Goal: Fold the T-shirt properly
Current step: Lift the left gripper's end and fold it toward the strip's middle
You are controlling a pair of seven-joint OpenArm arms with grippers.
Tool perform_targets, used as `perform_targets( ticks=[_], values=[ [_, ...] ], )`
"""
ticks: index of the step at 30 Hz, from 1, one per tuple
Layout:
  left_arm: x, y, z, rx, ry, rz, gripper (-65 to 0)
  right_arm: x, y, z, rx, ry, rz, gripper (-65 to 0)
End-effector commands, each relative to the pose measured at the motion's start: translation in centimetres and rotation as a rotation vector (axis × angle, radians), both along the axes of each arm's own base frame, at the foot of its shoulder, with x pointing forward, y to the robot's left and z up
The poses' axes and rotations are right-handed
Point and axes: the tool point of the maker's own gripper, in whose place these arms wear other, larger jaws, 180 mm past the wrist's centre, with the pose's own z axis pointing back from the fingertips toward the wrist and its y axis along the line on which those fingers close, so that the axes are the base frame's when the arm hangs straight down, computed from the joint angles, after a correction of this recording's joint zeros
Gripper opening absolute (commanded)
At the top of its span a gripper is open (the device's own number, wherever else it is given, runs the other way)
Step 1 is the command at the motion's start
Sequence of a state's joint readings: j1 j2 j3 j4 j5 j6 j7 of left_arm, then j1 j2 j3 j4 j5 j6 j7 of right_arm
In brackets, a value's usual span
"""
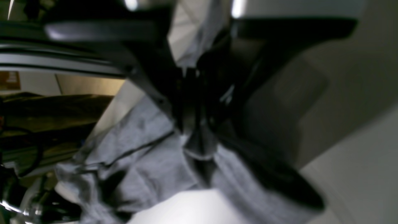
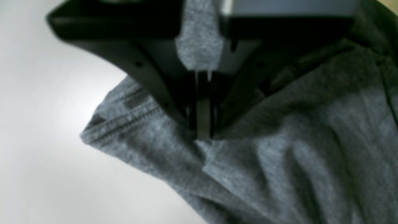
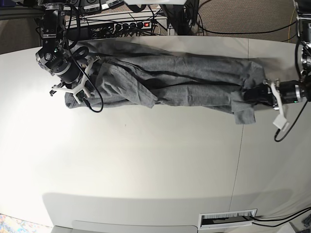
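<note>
T-shirt (image 3: pixel 165 80) stretched along table (image 3: pixel 146 165) far edge; both pincers (image 3: pixel 77 94) (image 3: pixel 247 94) clamped on ends.

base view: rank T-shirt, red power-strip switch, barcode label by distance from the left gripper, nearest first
1. T-shirt: pinched in the left gripper, at the table's right.
2. Barcode label: bottom edge, below the gripper.
3. Red power-strip switch: top, well across to the other side.
</note>
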State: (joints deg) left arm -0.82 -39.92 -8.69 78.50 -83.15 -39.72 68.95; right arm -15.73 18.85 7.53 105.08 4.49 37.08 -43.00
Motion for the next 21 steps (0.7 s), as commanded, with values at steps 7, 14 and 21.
perform_targets(
  ticks=[7, 14, 21],
  values=[
    [0.0, -4.7, 4.4, -0.072, -0.167, -0.104, -65.0, 0.9, 0.1, 1.3, 0.021, -0.054, 0.004, -65.0],
    [-2.4, -8.9, 5.9, -0.137, -0.227, -0.179, -65.0, 1.3, 2.2, 0.1, 0.133, -0.057, -0.027, -65.0],
    [-3.1, -10.8, 5.8, -0.241, -0.217, -0.136, -65.0, 3.2, 3.9, -0.1, 0.184, -0.065, -0.028, -65.0]
  ],
)
